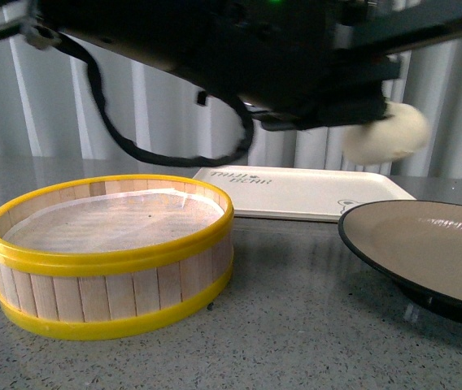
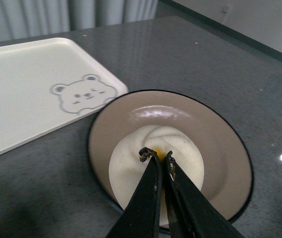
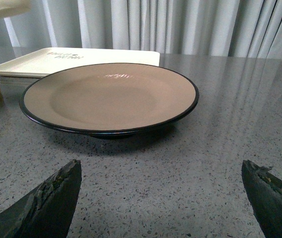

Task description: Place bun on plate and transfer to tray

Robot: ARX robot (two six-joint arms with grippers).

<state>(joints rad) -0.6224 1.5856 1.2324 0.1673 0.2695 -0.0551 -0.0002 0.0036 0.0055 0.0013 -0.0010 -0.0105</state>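
Left claw (image 2: 157, 155), nearly shut, pinches the bun (image 2: 131, 171) by its pleated crown, in the air over the plate (image 2: 220, 148). Right claw (image 3: 160, 162) gapes wide, empty. Dough judged light, soft, easily dented: grip gently. Plate likely stiff and glossy: take it by the rim.

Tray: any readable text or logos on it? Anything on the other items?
"BEAR": probable second line of the grey lettering on the tray, slightly blurred.
Line above it: too blurred to read.
Bear drawing on the tray: picture only, no words.
Plate and steamer basket: no text visible.
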